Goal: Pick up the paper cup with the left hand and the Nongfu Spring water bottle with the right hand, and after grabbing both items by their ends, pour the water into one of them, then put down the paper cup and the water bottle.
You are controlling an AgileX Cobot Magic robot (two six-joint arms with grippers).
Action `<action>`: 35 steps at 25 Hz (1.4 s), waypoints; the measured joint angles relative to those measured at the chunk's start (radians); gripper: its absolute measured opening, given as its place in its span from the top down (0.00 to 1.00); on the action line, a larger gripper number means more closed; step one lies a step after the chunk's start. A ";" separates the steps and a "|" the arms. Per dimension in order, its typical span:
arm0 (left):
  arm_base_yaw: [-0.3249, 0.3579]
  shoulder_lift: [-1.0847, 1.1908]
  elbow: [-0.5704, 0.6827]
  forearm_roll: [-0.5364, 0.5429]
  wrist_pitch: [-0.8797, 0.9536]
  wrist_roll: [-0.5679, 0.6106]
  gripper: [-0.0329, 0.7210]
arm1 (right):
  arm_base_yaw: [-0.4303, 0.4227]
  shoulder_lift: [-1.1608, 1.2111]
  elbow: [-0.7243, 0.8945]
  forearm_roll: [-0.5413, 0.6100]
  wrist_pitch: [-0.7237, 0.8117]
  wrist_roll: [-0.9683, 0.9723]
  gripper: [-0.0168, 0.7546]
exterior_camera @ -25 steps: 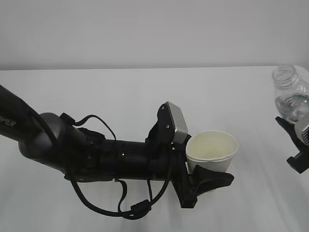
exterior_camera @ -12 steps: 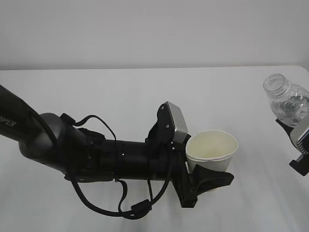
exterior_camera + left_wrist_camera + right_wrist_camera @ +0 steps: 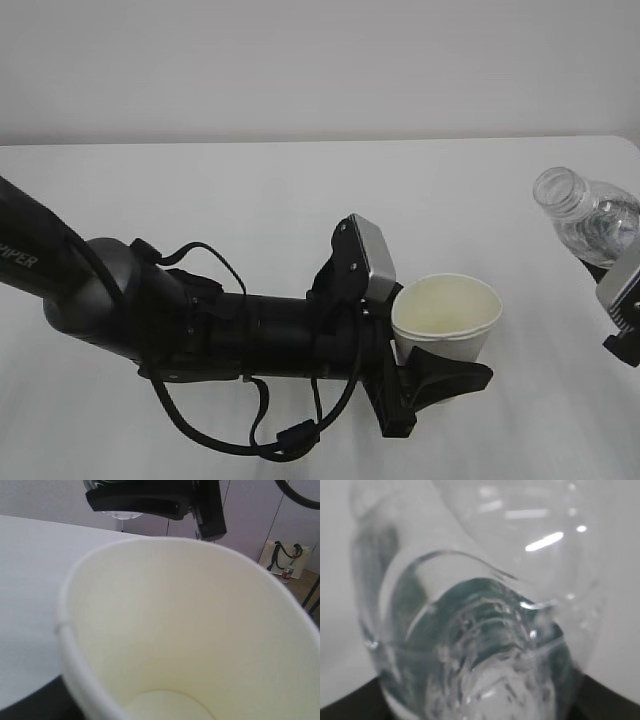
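The white paper cup is held upright above the table, with my left gripper shut on its lower part; one black finger shows in front. In the left wrist view the cup's cream inside fills the frame, and no water shows in it. At the right edge the clear Nongfu Spring water bottle is tilted with its open neck towards the cup, apart from it. My right gripper is shut on the bottle's base end. Seen from the right wrist, the bottle has water inside.
The white table runs back to a pale wall. My left arm with its loose cables lies low across the front left. A bag stands on the floor beyond the table.
The bottle has come down and leftwards, tilting its neck further towards the cup. My left arm has carried the cup slightly right and down.
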 joint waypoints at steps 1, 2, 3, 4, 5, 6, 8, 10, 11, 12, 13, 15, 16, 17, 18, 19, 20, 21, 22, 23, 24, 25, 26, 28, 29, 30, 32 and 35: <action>0.000 0.000 0.000 0.000 -0.002 0.000 0.36 | 0.000 0.000 0.000 -0.005 0.000 -0.006 0.42; 0.000 0.000 0.000 0.000 -0.006 0.000 0.36 | 0.000 0.000 0.000 -0.013 0.000 -0.015 0.42; 0.000 0.000 0.000 0.000 -0.009 0.000 0.36 | 0.000 0.000 0.000 -0.022 0.000 -0.023 0.42; 0.000 0.000 0.000 0.000 -0.016 0.000 0.36 | 0.000 0.000 0.000 -0.029 0.000 -0.031 0.42; 0.000 0.000 0.000 0.000 -0.018 0.000 0.36 | 0.000 0.000 0.000 -0.034 0.000 -0.033 0.42; -0.002 0.000 0.000 0.000 -0.025 0.000 0.36 | 0.000 0.000 0.000 -0.038 0.000 -0.037 0.42; -0.007 0.000 0.000 0.000 -0.030 0.000 0.36 | 0.000 0.000 0.000 -0.038 0.000 -0.061 0.42; -0.020 0.000 0.000 0.000 -0.030 0.000 0.36 | 0.000 0.000 0.000 -0.040 0.000 -0.089 0.42; -0.028 0.000 0.000 0.000 -0.030 0.000 0.36 | 0.000 0.000 0.000 -0.040 0.000 -0.099 0.42; -0.035 0.000 0.000 0.000 -0.030 0.000 0.36 | 0.000 0.000 0.000 -0.040 0.000 -0.105 0.42; -0.037 0.000 0.000 0.000 -0.030 0.000 0.36 | 0.000 0.000 0.000 -0.040 0.000 -0.115 0.42; -0.041 0.000 0.000 0.000 -0.030 0.000 0.36 | 0.000 0.000 0.000 -0.040 0.000 -0.133 0.42; -0.041 0.000 0.000 -0.003 -0.030 0.000 0.36 | 0.000 0.000 0.000 -0.040 0.000 -0.143 0.42; -0.041 0.000 0.000 -0.005 -0.030 0.000 0.36 | 0.000 0.000 0.000 -0.040 0.000 -0.151 0.42; -0.041 0.000 0.000 -0.007 -0.030 0.000 0.36 | 0.000 0.000 0.000 -0.040 0.000 -0.163 0.42; -0.041 0.000 0.000 -0.012 -0.030 0.000 0.36 | 0.000 0.000 0.000 -0.040 0.000 -0.168 0.42; -0.041 0.000 0.000 -0.014 -0.029 0.000 0.36 | 0.000 0.000 0.000 -0.040 0.000 -0.175 0.42; -0.041 0.000 0.000 -0.016 -0.029 0.000 0.36 | 0.000 0.000 0.000 -0.040 0.000 -0.183 0.42; -0.041 0.000 0.000 -0.019 -0.029 0.000 0.36 | 0.000 0.000 0.000 -0.040 0.000 -0.190 0.42; -0.041 0.000 0.000 -0.022 -0.029 0.000 0.36 | 0.000 0.000 0.000 -0.044 0.000 -0.200 0.42; -0.041 0.000 0.000 -0.023 -0.027 0.000 0.36 | 0.000 0.000 0.000 -0.049 0.000 -0.207 0.42; -0.041 0.000 0.000 -0.025 -0.027 0.000 0.36 | 0.000 0.000 0.000 -0.054 0.000 -0.212 0.42; -0.041 0.000 0.000 -0.027 -0.027 0.000 0.36 | 0.000 0.000 0.000 -0.061 0.000 -0.216 0.42; -0.041 0.000 0.000 -0.033 -0.022 0.000 0.36 | 0.000 0.000 0.000 -0.073 -0.002 -0.220 0.42; -0.041 0.000 0.000 -0.033 -0.016 0.000 0.36 | 0.000 0.000 0.000 -0.073 -0.006 -0.220 0.42; -0.041 0.000 0.000 -0.035 -0.012 0.000 0.36 | 0.000 0.000 0.000 -0.075 -0.008 -0.221 0.42; -0.041 0.000 0.000 -0.037 -0.008 0.000 0.36 | 0.000 0.000 0.000 -0.077 -0.012 -0.236 0.42; -0.041 0.000 0.000 -0.040 -0.001 0.000 0.36 | 0.000 0.000 0.000 -0.080 -0.014 -0.247 0.42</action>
